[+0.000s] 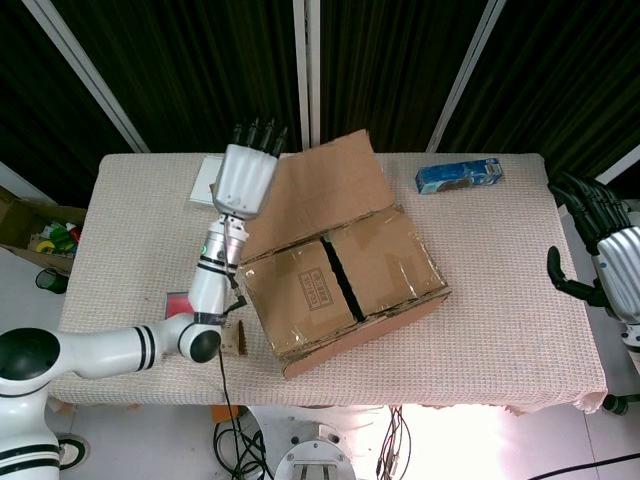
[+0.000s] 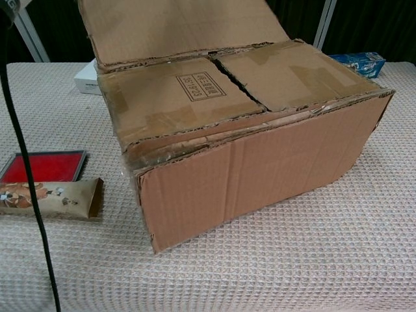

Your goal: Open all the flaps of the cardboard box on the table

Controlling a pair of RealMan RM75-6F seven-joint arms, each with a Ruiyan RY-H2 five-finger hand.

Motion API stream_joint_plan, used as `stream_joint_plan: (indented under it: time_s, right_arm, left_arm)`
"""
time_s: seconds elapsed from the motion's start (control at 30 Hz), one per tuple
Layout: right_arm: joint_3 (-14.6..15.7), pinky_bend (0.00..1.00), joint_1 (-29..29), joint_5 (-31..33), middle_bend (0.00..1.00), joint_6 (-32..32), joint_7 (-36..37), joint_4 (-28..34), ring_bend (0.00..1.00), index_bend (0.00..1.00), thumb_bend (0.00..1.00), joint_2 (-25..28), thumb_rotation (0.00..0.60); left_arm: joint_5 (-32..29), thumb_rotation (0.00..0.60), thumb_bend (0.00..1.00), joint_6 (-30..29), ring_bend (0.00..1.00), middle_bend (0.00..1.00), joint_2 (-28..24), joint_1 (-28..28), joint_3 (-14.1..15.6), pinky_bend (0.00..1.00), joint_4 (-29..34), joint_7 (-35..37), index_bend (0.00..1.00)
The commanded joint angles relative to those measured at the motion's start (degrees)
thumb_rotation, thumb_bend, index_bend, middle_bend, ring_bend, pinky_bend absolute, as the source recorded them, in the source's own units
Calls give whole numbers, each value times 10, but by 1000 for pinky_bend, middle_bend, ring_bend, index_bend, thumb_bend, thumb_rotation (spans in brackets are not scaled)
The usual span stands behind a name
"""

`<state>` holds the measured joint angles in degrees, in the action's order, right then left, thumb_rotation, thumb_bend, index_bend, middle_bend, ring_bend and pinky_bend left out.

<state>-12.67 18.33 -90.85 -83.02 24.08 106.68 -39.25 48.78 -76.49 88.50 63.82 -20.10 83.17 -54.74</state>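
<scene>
On the table (image 1: pixel 500 300), box (image 2: pixel 260 156) label unreadable; both hands' fingers spread, holding nothing.

One cardboard box (image 1: pixel 340 285), two hands (image 1: pixel 247 175)

The cardboard box (image 1: pixel 340 285) is plain brown, with a small dark printed stamp (image 2: pixel 201 86) on one inner flap. The tablecloth (image 1: pixel 510 290) is beige with a fine waffle weave. The left hand (image 1: pixel 246 175) is silver-white (its fingertips black). A blue carton (image 1: pixel 458 175) and a red-topped tin (image 2: pixel 42 166) add colour.
</scene>
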Motion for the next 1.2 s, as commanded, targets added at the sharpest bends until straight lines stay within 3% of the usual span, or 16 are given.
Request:
stream_joint_plan:
  time_s: [0.03, 0.13, 0.2, 0.27, 0.37, 0.43, 0.73, 0.93, 1.2]
  right_arm:
    - [0, 0, 4, 1, 0, 6, 2, -2, 0, 0, 599, -4, 600]
    - [0, 0, 9, 2, 0, 14, 3, -7, 0, 0, 598, -11, 600]
    - [0, 0, 12, 2, 0, 18, 2, -8, 0, 0, 598, -15, 600]
    - [1, 0, 14, 1, 0, 20, 1, -9, 0, 0, 598, -17, 600]
    - [0, 0, 15, 1, 0, 22, -1, -9, 0, 0, 598, -18, 600]
    - [0, 0, 16, 1, 0, 23, -3, -7, 0, 0, 599, -18, 600]
    - [5, 0, 19, -5, 0, 32, -5, -5, 0, 0, 628, -22, 600]
    - [6, 0, 16, -6, 0, 28, -4, -4, 0, 0, 628, -18, 600]
    - [8, 0, 20, 3, 0, 39, 10, -23, 0, 0, 628, -28, 600]
  left_arm:
    - [-16, 600, 267, 16, 57, 66, -16, -18, -15, 179, 12, 35, 0]
    - [-1, 600, 287, 85, 66, 94, -53, -39, -26, 206, 73, 149, 8]
    - [54, 536, 302, 133, 89, 189, -84, -57, -22, 237, 97, 251, 42]
    - [117, 335, 277, 166, 108, 297, -114, -73, -9, 237, 115, 334, 80]
    - [199, 93, 230, 191, 112, 318, -145, -87, 17, 237, 140, 408, 97]
    - [246, 23, 174, 204, 112, 320, -157, -91, 36, 237, 156, 440, 107]
    - [349, 0, 52, 242, 99, 327, -116, -79, 92, 204, 151, 532, 132]
    - [386, 0, 2, 240, 91, 328, -71, -61, 99, 188, 95, 540, 132]
    - [391, 0, 0, 263, 91, 359, -50, -46, 112, 186, 67, 552, 132]
